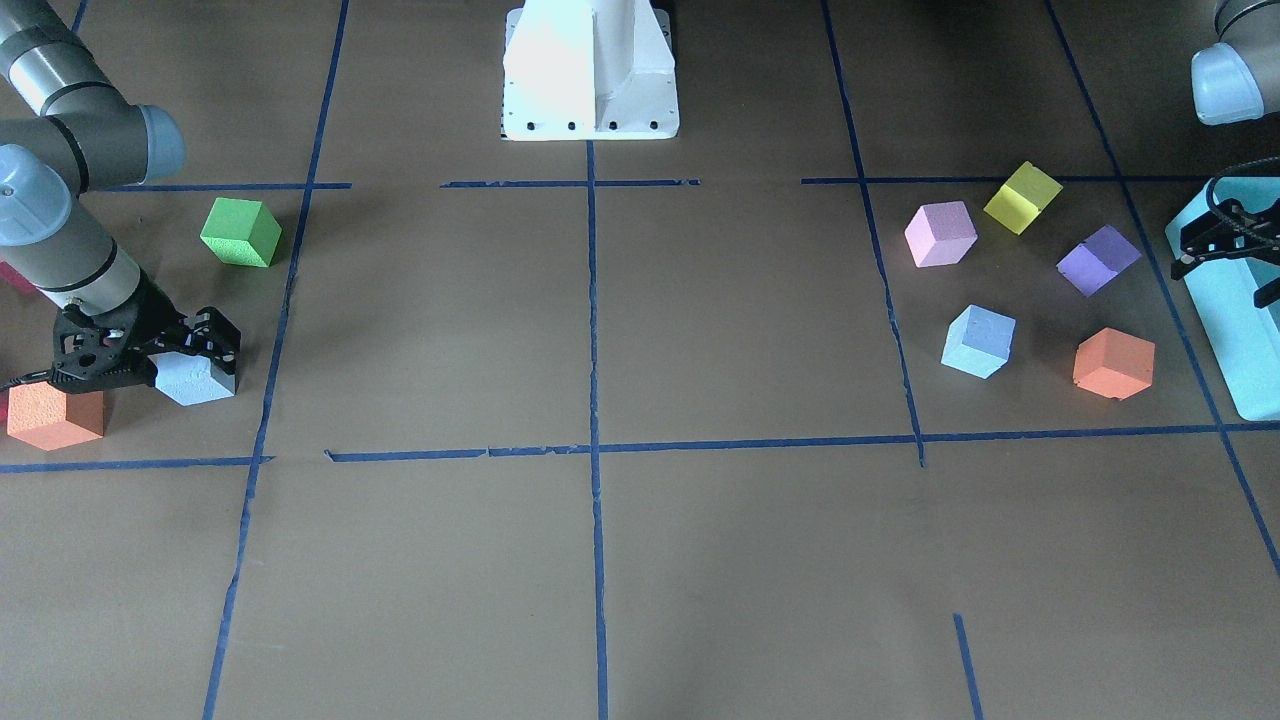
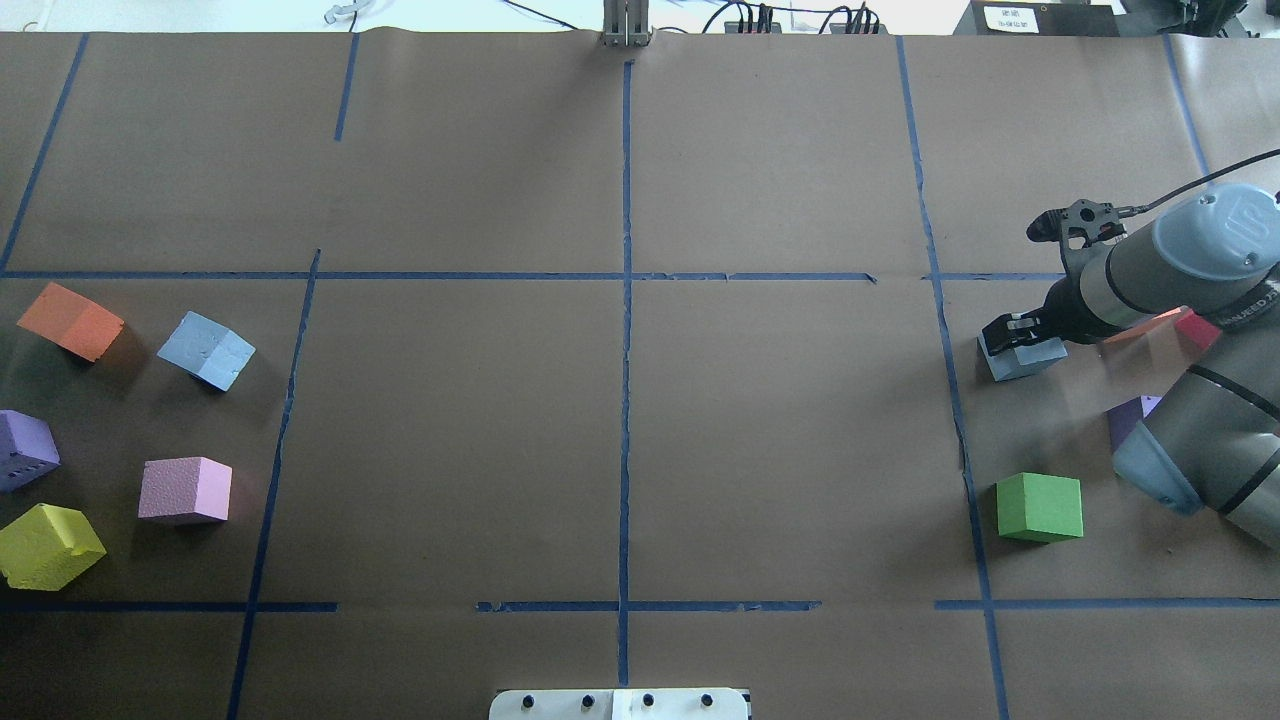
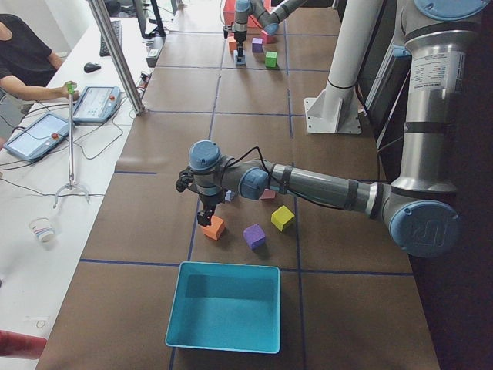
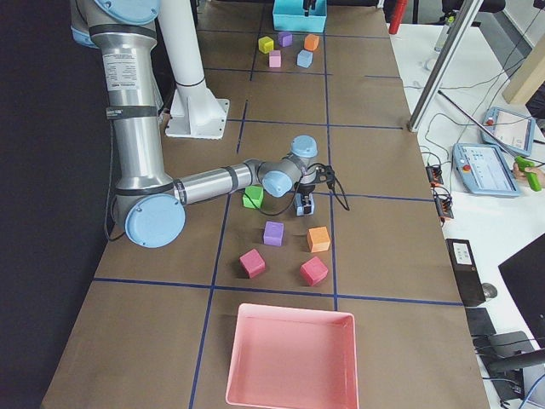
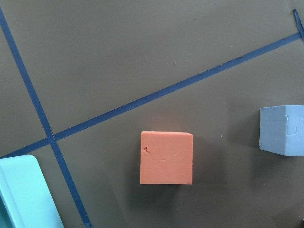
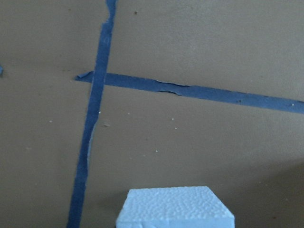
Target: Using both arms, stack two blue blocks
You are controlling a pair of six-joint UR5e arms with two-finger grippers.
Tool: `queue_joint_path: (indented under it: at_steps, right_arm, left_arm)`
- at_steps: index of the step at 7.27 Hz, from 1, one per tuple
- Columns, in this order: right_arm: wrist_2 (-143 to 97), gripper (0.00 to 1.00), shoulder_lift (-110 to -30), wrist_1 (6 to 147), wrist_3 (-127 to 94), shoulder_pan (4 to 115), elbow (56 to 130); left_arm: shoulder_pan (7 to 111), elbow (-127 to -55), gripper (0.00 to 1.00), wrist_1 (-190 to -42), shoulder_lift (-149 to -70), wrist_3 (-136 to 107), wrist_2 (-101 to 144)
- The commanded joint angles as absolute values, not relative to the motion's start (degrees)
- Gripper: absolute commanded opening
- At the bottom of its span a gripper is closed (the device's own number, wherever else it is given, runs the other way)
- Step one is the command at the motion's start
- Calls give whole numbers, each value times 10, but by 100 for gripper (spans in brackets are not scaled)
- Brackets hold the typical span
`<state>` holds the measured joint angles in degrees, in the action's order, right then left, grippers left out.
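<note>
Exterior front-facing, orange cube point(image 1: 55, 415) near blue block point(image 1: 200, 382)

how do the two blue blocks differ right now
The right-side blue block sits between the right end effector's fingers; the left-side blue block lies free, nothing touching it. The right-side block is partly covered from overhead; the left-side block shows fully. Both are pale blue cubes of like size.
</note>
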<state>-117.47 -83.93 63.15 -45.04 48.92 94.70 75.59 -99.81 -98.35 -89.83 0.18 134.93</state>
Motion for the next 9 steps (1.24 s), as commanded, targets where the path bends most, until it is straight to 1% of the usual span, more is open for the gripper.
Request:
queue_joint_path:
  at_steps: [1,3,4,5,6,7,8,9]
  right_arm:
    - [-1182,0,-776,663,-562,462,990]
    - [-1132,0,-598,817,-697,371,984]
    - [-1116,0,-544,829,-763,340,953]
    - [-1096,0,-463,830,-807,318,870]
    - [-1081,1,-421,828,-829,295,818]
    - [-1058,1,-396,827,-841,280,778]
    - [-1053,2,-382,828,-845,277,761]
    - [-1053,4,-383,828,-843,273,760]
  left_arm:
    - [755,-1002,100,-983,-899,-11,1349]
    - [754,-1006,100,-983,-899,-11,1350]
    - [754,-1010,100,-983,-899,-11,1350]
    - [754,-1010,100,-983,-899,-11,1350]
    - [754,-1011,100,-983,-899,-11,1350]
    - [754,-1010,100,-983,-898,-11,1350]
    - [753,-1010,100,-983,-898,-11,1350]
    - [753,-1010,100,-983,-898,-11,1350]
